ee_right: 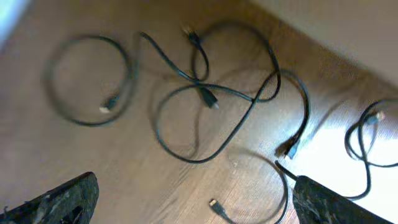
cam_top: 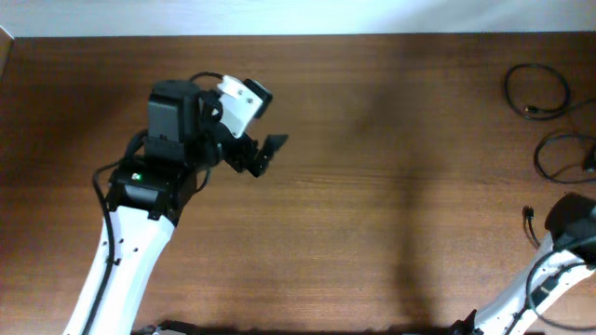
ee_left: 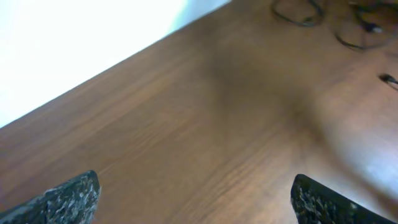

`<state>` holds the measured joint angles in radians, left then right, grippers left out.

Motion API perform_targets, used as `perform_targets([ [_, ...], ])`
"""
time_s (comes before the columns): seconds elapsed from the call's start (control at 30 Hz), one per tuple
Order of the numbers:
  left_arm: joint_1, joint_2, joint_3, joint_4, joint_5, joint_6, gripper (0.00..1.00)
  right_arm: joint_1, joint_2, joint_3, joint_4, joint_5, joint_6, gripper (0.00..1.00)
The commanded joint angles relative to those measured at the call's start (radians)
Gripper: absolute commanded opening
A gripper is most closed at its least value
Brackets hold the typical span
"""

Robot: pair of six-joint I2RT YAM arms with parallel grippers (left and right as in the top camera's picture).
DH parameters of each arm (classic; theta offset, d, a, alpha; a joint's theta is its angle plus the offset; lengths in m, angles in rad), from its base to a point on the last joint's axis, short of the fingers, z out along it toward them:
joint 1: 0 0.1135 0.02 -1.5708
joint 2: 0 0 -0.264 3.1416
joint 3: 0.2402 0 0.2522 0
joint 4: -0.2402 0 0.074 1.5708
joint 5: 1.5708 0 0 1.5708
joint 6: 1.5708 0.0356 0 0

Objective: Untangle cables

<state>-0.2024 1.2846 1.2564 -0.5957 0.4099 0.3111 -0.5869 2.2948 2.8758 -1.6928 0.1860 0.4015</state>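
Note:
Several thin black cables lie on the wooden table at the far right. In the right wrist view one forms a separate round loop (ee_right: 87,78). Two more cross each other in a tangle (ee_right: 205,93). A short cable with a small plug (ee_right: 217,206) curves just ahead of my right gripper (ee_right: 196,202), which hovers open above them and holds nothing. Another loop (ee_right: 367,143) lies to the right. Overhead shows cable loops (cam_top: 537,93) by the right edge. My left gripper (ee_left: 196,199) is open and empty over bare wood, far from the cables (ee_left: 298,12).
The left arm (cam_top: 177,140) stands over the table's left half with its gripper (cam_top: 265,154) pointing right. The right arm (cam_top: 559,251) comes in from the lower right corner. A pale wall edge (ee_left: 93,43) borders the table's far side.

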Motion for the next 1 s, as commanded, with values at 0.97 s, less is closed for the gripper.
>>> perform_targets([
  [0.97, 0.153, -0.153, 0.001, -0.092, -0.288, -0.085, 0.99, 0.858, -0.563, -0.718, 0.056, 0.3, -0.053, 0.99],
])
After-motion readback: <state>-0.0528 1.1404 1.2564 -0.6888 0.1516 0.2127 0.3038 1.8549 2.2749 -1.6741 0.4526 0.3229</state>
